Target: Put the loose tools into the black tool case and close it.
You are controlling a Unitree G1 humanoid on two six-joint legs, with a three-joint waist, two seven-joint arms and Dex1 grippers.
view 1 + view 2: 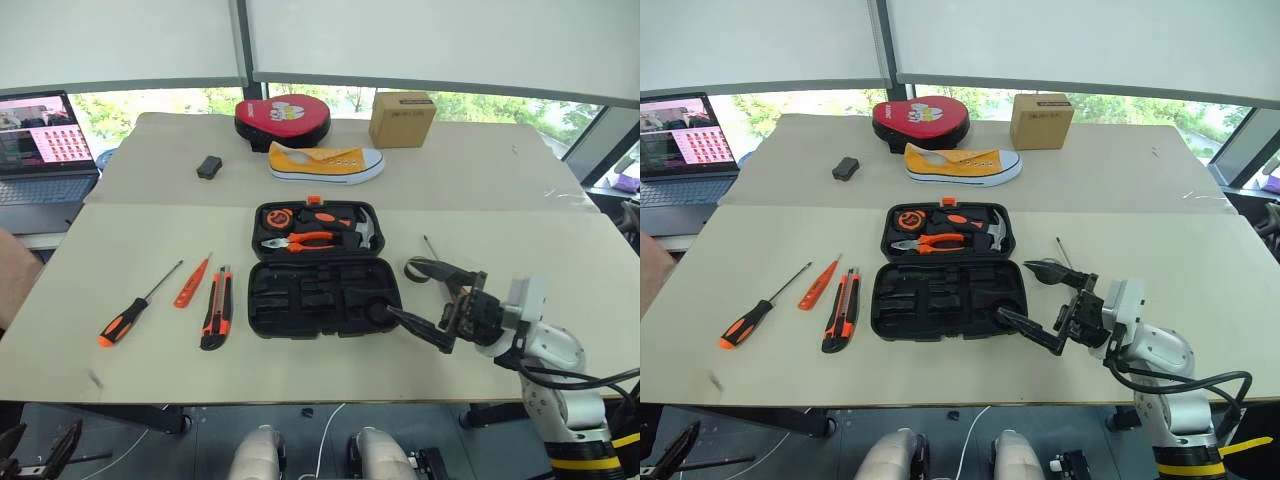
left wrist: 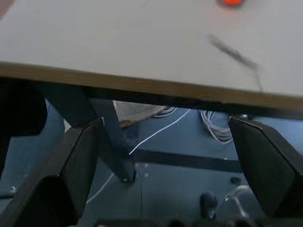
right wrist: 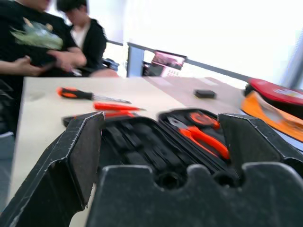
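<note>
Two arms are at work. The right gripper (image 1: 424,303) reaches level from the counter's (image 1: 520,180) right side toward the black tool case (image 1: 322,270), fingers spread wide and holding nothing, one fingertip just at the case's near right corner. The case lies open mid-counter. Left of it lie an orange-and-black screwdriver (image 1: 135,307), a slim orange tester screwdriver (image 1: 191,283) and the utility knife (image 1: 217,308), with bare counter around them. The left gripper (image 2: 163,163), spread and empty, hangs below the counter's front edge.
</note>
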